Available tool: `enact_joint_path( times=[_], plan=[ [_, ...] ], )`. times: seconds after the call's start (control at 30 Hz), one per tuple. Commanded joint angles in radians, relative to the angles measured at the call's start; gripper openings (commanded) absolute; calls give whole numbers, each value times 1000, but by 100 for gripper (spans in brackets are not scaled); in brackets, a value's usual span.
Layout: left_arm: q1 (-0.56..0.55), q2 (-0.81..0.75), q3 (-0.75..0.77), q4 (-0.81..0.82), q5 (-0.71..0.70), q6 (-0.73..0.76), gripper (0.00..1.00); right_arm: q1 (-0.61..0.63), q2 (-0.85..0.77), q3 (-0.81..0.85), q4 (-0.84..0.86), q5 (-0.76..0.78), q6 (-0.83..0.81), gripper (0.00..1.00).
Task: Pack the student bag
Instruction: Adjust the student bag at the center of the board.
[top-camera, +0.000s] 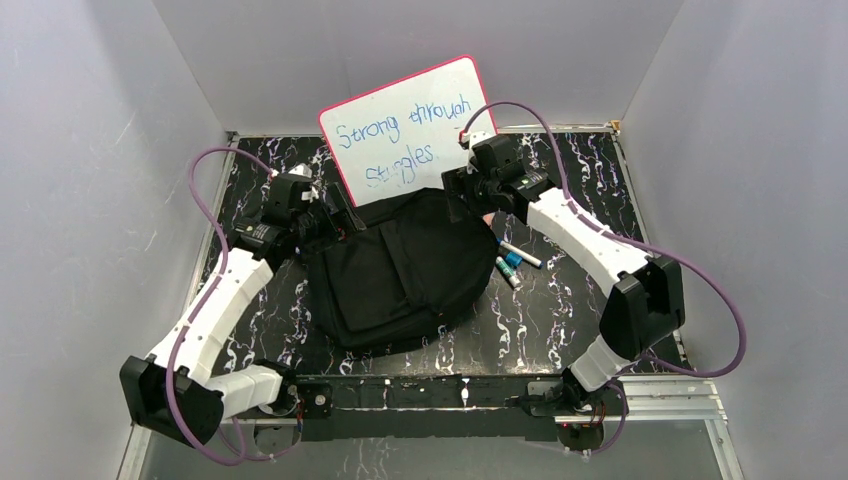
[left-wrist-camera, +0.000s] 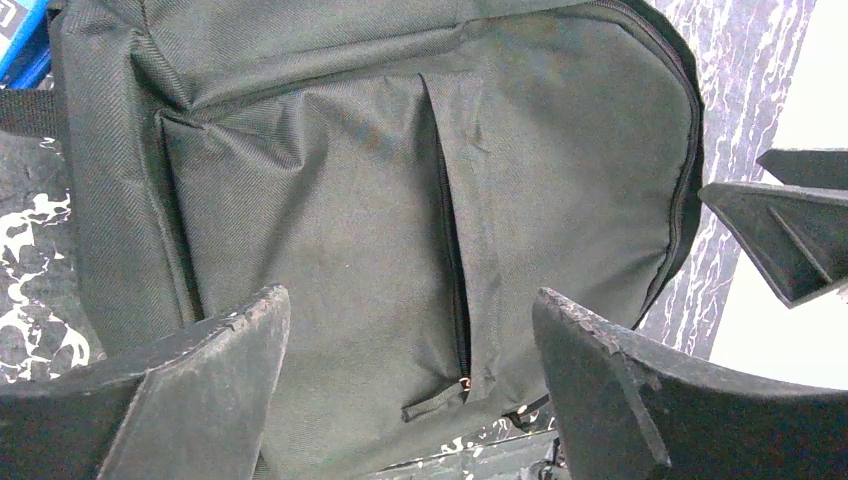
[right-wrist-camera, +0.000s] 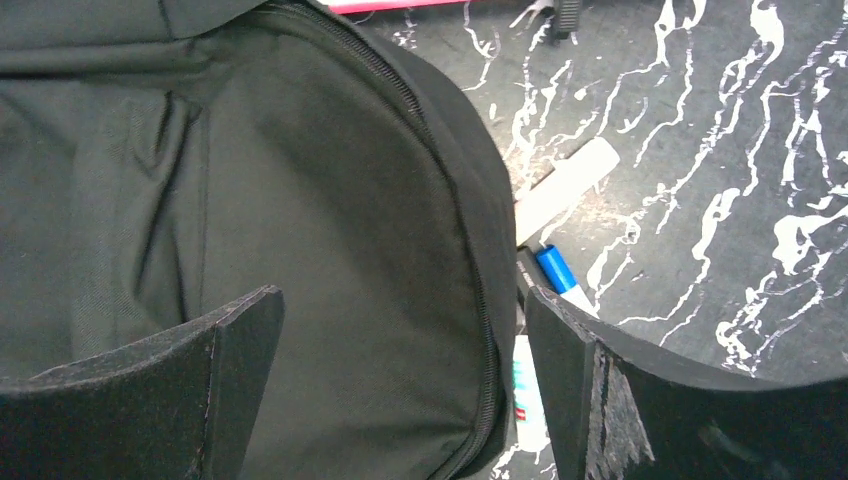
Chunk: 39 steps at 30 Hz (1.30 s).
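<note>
The student bag (top-camera: 400, 270), a black fabric backpack, lies flat in the middle of the table with its zippers closed. Its front pocket zipper (left-wrist-camera: 455, 260) runs down the centre in the left wrist view. My left gripper (top-camera: 330, 222) hovers at the bag's far left corner, open (left-wrist-camera: 410, 330), holding nothing. Over the far right corner my right gripper (top-camera: 462, 200) is also open (right-wrist-camera: 400, 340), with the bag's fabric (right-wrist-camera: 300, 200) and its edge zipper below it. The right gripper's fingers (left-wrist-camera: 790, 230) show at the right edge of the left wrist view.
A whiteboard (top-camera: 410, 130) with a red rim and handwriting leans on the back wall behind the bag. Three markers (top-camera: 515, 260) lie just right of the bag: a white one (right-wrist-camera: 565, 185), a blue-capped one (right-wrist-camera: 555, 270), a teal-labelled one (right-wrist-camera: 527, 390). Something blue (left-wrist-camera: 20, 40) shows beyond the bag's corner.
</note>
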Motion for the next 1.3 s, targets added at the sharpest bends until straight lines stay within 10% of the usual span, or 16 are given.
enact_joint_path(
  times=[0.0, 0.87, 1.27],
  plan=[
    [9, -60, -21, -9, -20, 9, 89, 6, -76, -7, 45, -102, -6, 99],
    [11, -98, -94, 0, -55, -51, 94, 402, 263, 229, -80, 166, 72, 90],
    [12, -65, -117, 33, 0, -48, 93, 407, 241, 224, -83, 270, 76, 48]
  ],
)
